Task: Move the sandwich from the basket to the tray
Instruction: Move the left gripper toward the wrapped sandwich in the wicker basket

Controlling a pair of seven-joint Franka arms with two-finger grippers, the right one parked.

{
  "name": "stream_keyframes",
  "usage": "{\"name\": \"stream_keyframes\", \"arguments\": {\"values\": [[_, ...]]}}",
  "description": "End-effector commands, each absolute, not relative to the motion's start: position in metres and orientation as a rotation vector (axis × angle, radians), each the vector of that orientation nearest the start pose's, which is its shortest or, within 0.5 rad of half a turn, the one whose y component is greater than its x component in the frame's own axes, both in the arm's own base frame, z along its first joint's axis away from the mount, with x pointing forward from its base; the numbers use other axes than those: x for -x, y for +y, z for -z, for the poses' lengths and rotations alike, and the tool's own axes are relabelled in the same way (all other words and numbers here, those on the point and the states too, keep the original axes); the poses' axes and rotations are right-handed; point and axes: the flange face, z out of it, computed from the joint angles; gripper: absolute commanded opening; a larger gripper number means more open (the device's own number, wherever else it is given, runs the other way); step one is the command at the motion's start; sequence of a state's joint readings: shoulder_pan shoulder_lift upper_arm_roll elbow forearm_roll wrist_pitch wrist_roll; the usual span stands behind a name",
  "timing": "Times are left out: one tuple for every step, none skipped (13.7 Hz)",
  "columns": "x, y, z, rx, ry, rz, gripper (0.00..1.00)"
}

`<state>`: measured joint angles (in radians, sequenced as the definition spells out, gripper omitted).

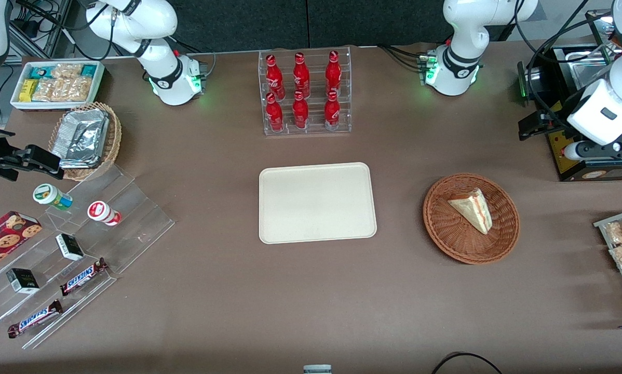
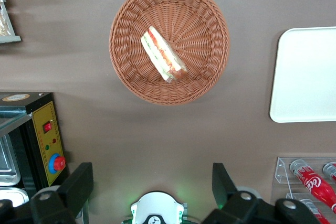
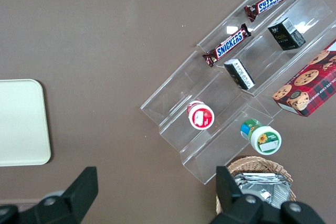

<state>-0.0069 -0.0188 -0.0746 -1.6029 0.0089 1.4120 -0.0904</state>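
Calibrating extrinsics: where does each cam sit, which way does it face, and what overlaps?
Front view: high, facing both arm bases, looking down on the table; tray central, sandwich in basket, left arm's gripper raised near the control box.
Left wrist view: looks straight down past its own open gripper at basket, sandwich, tray.
Right wrist view: looks down past the parked gripper at acrylic shelves of snacks.
Shared: the tray appears in all three.
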Motion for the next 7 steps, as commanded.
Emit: {"name": "stream_keyframes", "arguments": {"values": [[-0.523,-0.043,-0.613,3.104,0.02,-0.27,1.0],[-0.524,-0.043,-0.61,3.104,0.02,-0.265,1.0],[-0.526,-0.044,-0.603,3.103,0.029,-0.275,1.0],[-0.527,-0.043,-0.591,3.101,0.025,-0.293,1.0],[-0.529,-0.043,-0.575,3.098,0.014,-0.3,1.0],[-0.53,-0.042,-0.552,3.096,0.013,-0.307,1.0],[-0.531,-0.039,-0.529,3.094,0.005,-0.299,1.0]]}}
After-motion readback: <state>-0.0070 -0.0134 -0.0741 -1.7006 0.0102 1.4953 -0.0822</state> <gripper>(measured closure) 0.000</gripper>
